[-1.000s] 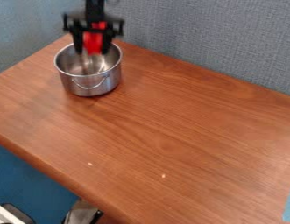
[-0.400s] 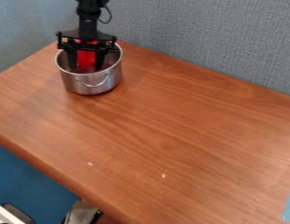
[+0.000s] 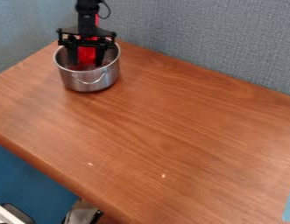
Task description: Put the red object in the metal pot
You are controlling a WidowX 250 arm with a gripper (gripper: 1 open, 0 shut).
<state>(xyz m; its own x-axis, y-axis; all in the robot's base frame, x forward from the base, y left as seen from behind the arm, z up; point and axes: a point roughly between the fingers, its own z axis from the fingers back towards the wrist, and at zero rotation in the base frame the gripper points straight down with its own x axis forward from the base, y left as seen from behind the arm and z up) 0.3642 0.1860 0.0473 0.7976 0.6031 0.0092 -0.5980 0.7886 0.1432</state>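
Brown wooden desk (image 3: 171,131), smooth and shiny, with a few tiny pale specks near the front edge. Blue-grey bumpy wall (image 3: 217,35) right behind it. Blue floor down at the left, past the desk edge.

Small round metal pot (image 3: 88,77) near the far left corner of the desk, standing upright. Silver sides, rolled rim, a little handle facing the front.

Black gripper (image 3: 86,54) pointing straight down into the pot from above, its dark arm going up out of the top of the picture. Black fingers (image 3: 65,48) spread apart, one near each side of the pot's rim.

Red object (image 3: 85,58) standing on end between the fingers, inside the pot, its lower part below the rim. Hard to say if the fingers press on the red object or just stand beside it. Bottom of the pot hidden, so hard to say if the red object rests on it.
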